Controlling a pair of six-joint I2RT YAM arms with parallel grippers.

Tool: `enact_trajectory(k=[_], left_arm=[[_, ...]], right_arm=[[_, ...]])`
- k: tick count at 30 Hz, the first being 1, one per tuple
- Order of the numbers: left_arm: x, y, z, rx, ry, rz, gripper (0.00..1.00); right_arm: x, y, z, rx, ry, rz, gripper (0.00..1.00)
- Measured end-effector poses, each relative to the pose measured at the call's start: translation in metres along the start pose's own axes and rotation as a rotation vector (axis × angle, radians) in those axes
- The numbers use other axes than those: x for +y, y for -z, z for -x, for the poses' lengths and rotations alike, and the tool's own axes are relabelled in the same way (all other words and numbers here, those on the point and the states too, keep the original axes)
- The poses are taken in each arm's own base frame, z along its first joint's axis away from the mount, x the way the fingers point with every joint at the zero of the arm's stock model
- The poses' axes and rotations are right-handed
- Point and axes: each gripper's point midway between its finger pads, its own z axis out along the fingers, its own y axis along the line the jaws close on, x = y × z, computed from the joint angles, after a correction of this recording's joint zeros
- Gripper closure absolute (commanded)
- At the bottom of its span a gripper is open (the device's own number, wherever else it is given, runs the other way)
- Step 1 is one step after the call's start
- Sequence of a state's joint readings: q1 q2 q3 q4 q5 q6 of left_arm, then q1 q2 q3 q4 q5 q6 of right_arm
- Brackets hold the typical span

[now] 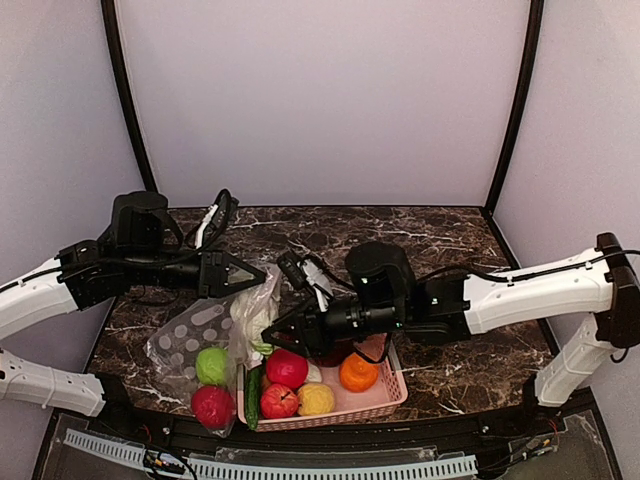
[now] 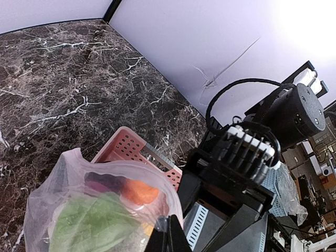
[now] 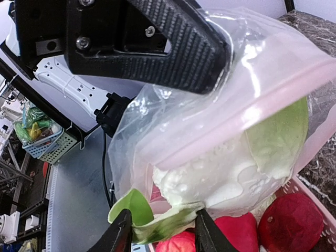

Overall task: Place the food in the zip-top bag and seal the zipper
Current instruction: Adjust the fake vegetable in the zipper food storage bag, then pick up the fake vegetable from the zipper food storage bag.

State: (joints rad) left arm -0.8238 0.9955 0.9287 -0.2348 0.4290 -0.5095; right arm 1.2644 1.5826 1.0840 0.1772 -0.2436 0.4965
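Over the pink slatted basket's [image 1: 396,394] left end, two arms meet at the mouth of the zip-top bag [image 1: 188,336]. The left gripper [image 1: 238,273], up and left of the basket, has its jaws closed flat on the bag's upper edge and holds the mouth lifted. The right gripper [image 3: 163,215] reaches in across the basket, its jaws partway apart with a green leaf of the cabbage [image 3: 210,178] lying between them. Whether they pinch the leaf cannot be told.

The pale cabbage sits in the bag's mouth, just above the basket's left rim, with the zipper [image 3: 236,123] – a pinkish strip, unsealed – arching over it. The rest of the bag sags onto the table left of the basket, with a green ball [image 1: 211,365] and a red ball [image 1: 212,406] inside. A cucumber [image 1: 253,397] stands along the basket's left edge; inside lie three red fruits [image 1: 287,368], a yellow ball [image 1: 316,399] and an orange ball [image 1: 358,373].
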Motion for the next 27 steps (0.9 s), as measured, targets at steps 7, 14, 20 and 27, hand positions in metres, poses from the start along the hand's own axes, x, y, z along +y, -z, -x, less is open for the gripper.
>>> enact_trajectory(k=[7,14,20,27], left_arm=[[-0.002,0.000,-0.001,0.005,-0.001,-0.013,0.99],[-0.003,-0.001,-0.004,0.017,0.001,-0.024,0.99],[-0.003,-0.002,-0.009,0.033,0.005,-0.034,0.99],[-0.004,-0.002,-0.009,0.035,0.005,-0.038,0.99]], right_arm=[[0.013,0.018,-0.003,-0.011,-0.021,-0.050,0.38],[-0.002,0.041,-0.005,-0.036,-0.084,-0.193,0.08],[-0.021,0.050,-0.009,-0.044,-0.106,-0.296,0.02],[-0.038,0.028,-0.021,0.012,-0.080,-0.364,0.02]])
